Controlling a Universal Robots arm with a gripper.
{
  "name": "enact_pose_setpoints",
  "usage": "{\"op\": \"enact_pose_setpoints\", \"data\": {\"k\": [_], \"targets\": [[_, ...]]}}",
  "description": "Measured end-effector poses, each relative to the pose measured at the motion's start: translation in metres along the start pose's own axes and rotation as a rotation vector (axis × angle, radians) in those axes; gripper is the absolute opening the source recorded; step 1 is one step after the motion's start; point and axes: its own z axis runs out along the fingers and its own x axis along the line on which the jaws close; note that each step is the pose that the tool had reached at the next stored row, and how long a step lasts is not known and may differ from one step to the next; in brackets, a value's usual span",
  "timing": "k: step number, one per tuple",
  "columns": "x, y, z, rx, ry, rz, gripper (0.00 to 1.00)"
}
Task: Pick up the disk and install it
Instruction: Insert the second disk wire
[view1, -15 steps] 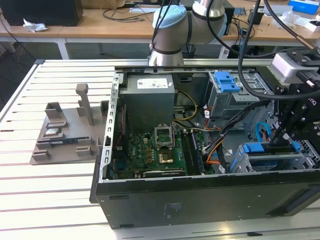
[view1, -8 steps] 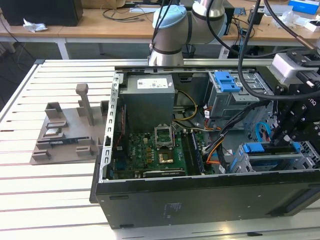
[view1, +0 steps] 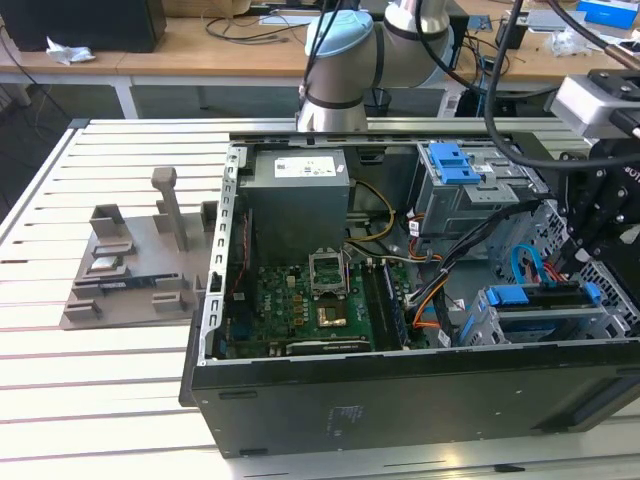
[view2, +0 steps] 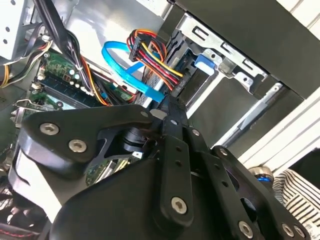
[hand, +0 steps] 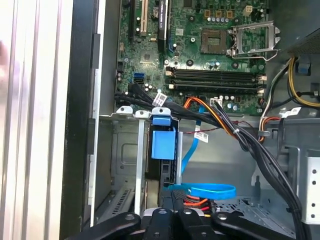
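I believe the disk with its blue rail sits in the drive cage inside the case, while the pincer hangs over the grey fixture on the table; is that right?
Not quite. The pincer is not over the grey fixture; the exterior view shows it at the drive cage, close above the disk. The disk does sit in the cage inside the case.

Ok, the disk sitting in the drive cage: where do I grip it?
Likely by the blue tab on its exposed edge, coming straight in from the case's open side. The disk stands on edge between the drive cage's metal walls, so its flat faces are boxed in; just that narrow edge is free.
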Motion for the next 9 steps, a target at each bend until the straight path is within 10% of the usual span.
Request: {"op": "enact_pose_setpoints", "data": {"k": [9], "targets": [[0.0001,0.0003,-0.0064,0.0002,0.0000,0.000,0.11]]}}
